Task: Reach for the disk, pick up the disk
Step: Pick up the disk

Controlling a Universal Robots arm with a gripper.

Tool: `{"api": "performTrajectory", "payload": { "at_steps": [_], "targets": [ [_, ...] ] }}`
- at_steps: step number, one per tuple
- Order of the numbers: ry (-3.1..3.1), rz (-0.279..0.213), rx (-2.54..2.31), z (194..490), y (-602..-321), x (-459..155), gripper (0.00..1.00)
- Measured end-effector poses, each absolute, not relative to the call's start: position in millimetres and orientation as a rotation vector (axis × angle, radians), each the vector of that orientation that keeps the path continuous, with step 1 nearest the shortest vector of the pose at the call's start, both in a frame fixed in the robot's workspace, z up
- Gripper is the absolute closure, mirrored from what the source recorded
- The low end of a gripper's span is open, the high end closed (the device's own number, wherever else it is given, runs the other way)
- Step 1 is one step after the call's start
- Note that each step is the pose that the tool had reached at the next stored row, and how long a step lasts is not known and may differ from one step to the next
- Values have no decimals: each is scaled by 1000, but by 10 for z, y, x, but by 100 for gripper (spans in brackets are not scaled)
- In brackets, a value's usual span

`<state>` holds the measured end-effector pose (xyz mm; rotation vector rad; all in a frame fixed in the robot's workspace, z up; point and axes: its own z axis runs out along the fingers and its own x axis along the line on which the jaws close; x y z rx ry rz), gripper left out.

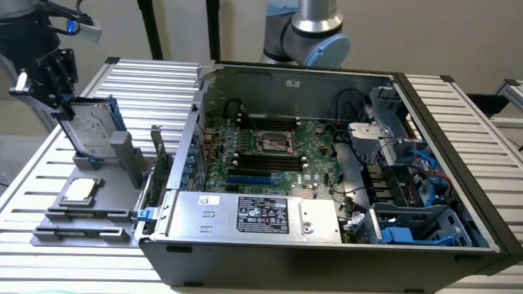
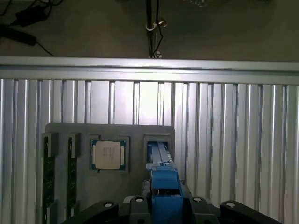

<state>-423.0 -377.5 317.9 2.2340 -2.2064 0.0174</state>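
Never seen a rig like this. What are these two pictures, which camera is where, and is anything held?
It is one robot arm with a gripper at its end. The exterior view comes from a camera off the arm, looking across a slatted metal table. The wrist view comes from a camera on the arm's wrist, looking down past the gripper. On the table sit an open computer case and, at the exterior view's left, a grey holder. The holder carries a small square chip and the disk, which stands in a slot in its blue caddy. The gripper is at the disk's top end and grips the disk.
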Motion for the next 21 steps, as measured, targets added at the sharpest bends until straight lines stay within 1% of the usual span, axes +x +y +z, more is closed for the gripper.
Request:
{"api": "performTrajectory", "payload": {
  "at_steps": [15,21],
  "targets": [
    [-2206,17,2234,3863,-3778,-4201,67],
    [-2203,15,2240,4136,-3789,-4097,67]
  ]
}}
